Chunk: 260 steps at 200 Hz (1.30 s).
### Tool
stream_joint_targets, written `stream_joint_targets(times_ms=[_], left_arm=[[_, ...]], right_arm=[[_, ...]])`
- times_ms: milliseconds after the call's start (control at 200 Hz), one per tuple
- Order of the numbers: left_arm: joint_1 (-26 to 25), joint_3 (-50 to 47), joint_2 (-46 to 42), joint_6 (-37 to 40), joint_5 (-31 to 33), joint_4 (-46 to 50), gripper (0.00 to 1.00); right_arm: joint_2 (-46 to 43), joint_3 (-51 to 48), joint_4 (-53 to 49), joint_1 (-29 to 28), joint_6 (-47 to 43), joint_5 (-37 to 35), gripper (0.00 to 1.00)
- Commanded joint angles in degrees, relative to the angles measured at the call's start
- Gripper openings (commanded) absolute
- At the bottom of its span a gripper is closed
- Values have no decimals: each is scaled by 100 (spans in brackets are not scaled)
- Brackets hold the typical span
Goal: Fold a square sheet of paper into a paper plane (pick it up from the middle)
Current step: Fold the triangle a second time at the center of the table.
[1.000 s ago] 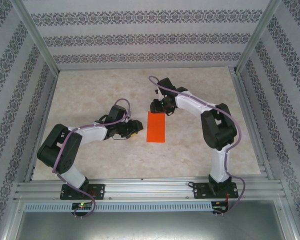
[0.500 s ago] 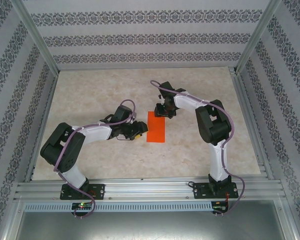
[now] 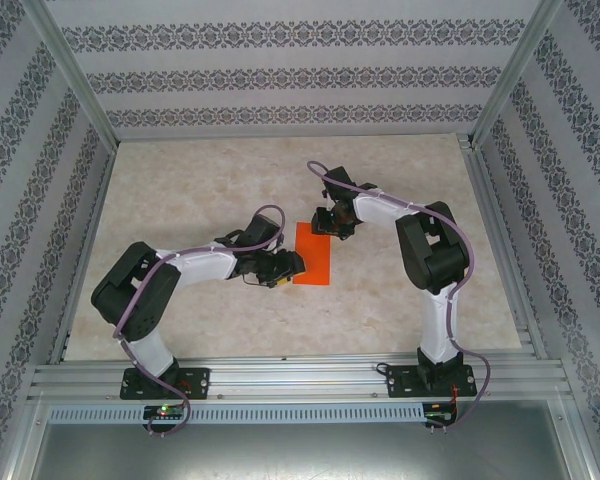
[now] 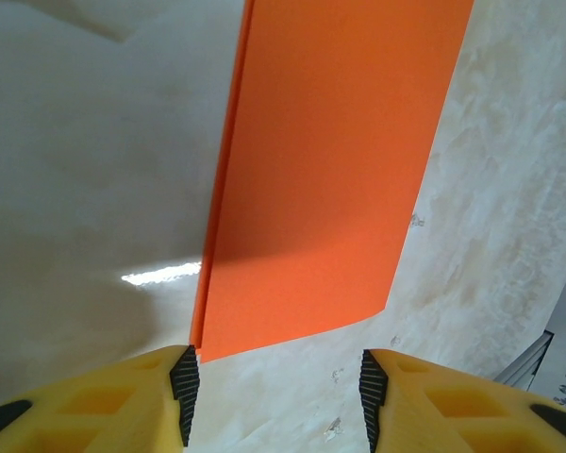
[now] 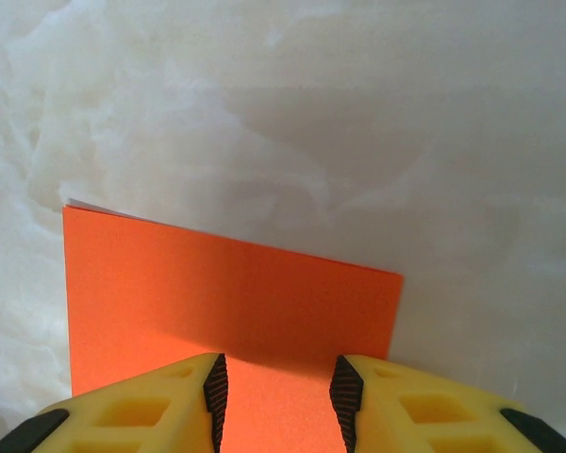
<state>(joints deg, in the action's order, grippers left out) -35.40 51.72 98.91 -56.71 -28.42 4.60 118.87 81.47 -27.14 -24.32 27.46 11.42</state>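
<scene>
The sheet of paper (image 3: pixel 315 255) lies flat on the table as a bright orange-red upright rectangle. In the left wrist view the paper (image 4: pixel 330 170) shows two layers along its left edge. My left gripper (image 3: pixel 292 265) is low at the paper's near left corner. It is open (image 4: pixel 275 392), with bare table between the jaws and the left pad (image 4: pixel 183 382) right beside that corner. My right gripper (image 3: pixel 332 232) is at the paper's far edge. It is open (image 5: pixel 275 396), its fingers standing over the paper (image 5: pixel 217 293) and the sheet showing in the gap.
Pale marbled tabletop (image 3: pixel 180 180) surrounds the paper on all sides. Aluminium frame rails (image 3: pixel 300 375) run along the near edge, and patterned walls close in the back and sides.
My left gripper has moved right, up to the paper's near left corner. My right gripper has come nearer and down onto the paper's far edge. The paper has not shifted.
</scene>
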Motion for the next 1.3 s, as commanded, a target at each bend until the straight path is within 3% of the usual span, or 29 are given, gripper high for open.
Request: stream_joint_targets(times_ms=[0, 320, 495, 844, 1044, 1224, 1294], left_arm=[[-133, 193, 195, -113, 155, 372, 51], [-204, 369, 449, -141, 238, 501, 51], [-204, 253, 472, -317, -95, -144, 47], [-165, 94, 359, -236, -126, -870, 44], [-99, 105, 439, -153, 72, -645, 35], [-73, -55, 300, -73, 161, -509, 17], [-51, -119, 212, -44, 225, -392, 11]], right_arm=[[252, -294, -600, 118, 136, -369, 39], [259, -290, -574, 117, 117, -281, 39], [259, -299, -560, 114, 101, -247, 39], [172, -299, -501, 120, 76, 34, 39], [-139, -325, -318, 120, -52, 628, 39], [-261, -347, 11, -12, -40, 1707, 38], [-345, -358, 83, -79, 18, 1755, 38]])
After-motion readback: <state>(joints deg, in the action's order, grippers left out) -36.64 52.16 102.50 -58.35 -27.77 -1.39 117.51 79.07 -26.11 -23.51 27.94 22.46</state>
